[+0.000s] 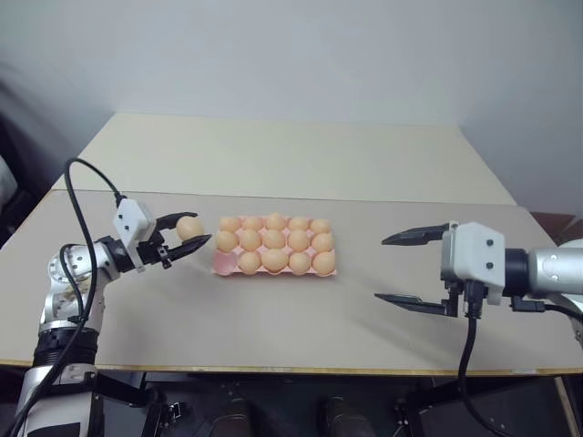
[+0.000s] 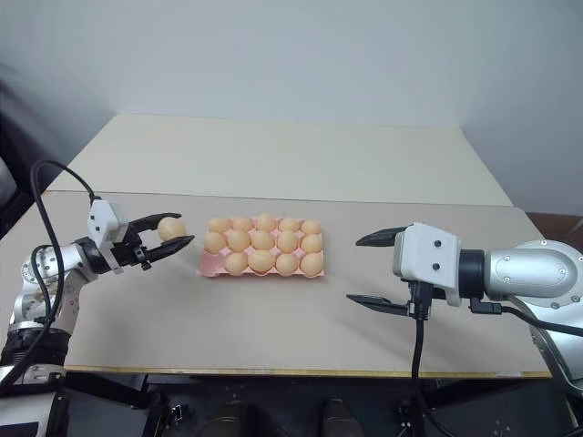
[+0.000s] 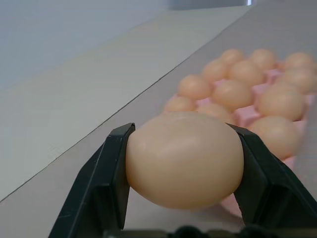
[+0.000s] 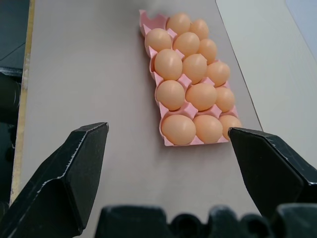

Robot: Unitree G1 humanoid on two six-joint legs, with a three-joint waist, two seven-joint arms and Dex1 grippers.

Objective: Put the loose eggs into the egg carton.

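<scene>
Right gripper [image 1: 410, 269] idle, jaws spread, hovering over the counter [image 1: 273, 319]. Left gripper [image 1: 189, 233] pinching last loose egg [image 1: 189, 227], just beside the egg carton [image 1: 224, 265]. Transport step; next: drop it into the empty near-left cup [image 1: 224, 263].

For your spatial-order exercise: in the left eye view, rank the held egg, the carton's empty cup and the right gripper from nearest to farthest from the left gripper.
1. Held egg, between the left gripper's fingers.
2. Empty cup, at the egg carton's near corner on the robot's left.
3. Right gripper, beyond the carton's far end.
</scene>
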